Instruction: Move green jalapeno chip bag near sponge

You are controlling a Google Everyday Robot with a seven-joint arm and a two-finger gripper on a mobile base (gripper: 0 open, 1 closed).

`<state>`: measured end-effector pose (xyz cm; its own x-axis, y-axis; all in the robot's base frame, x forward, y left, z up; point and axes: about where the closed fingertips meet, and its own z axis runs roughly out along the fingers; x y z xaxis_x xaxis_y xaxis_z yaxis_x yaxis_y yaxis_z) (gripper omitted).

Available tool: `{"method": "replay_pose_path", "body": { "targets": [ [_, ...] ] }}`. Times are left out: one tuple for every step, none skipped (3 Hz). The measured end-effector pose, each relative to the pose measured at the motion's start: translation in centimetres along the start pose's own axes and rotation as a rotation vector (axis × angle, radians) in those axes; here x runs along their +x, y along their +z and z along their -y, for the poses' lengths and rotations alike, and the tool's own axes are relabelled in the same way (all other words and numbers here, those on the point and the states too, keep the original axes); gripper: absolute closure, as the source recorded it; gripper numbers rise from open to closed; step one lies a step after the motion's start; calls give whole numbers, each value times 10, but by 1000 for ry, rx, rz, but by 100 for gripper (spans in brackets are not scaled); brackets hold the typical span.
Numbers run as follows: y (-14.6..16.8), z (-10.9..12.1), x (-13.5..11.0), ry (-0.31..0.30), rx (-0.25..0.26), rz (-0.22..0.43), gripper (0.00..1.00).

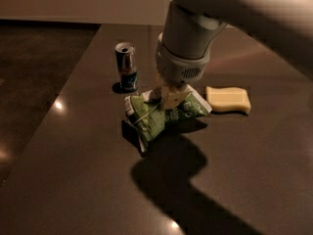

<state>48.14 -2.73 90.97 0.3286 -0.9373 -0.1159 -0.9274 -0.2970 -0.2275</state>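
Observation:
The green jalapeno chip bag (159,119) is crumpled and hangs a little above the dark table, with its shadow beneath it. My gripper (169,99), with cream fingers, comes down from above and is shut on the bag's top middle. The pale yellow sponge (228,100) lies flat on the table just right of the bag's right end, a small gap apart. The arm's grey wrist hides the table behind the bag.
A small silver-blue drink can (126,66) stands upright on the dark table (73,180), left of and behind the bag. The table's left edge runs diagonally along a dark floor. A pale wall lies at the back.

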Motion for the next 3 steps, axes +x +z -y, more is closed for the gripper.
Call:
{"method": "replay_pose_path", "body": {
  "targets": [
    [3, 11, 13, 20, 0, -33, 100],
    [5, 20, 27, 43, -7, -74, 85],
    [6, 18, 37, 59, -13, -97, 62]
  ]
}}
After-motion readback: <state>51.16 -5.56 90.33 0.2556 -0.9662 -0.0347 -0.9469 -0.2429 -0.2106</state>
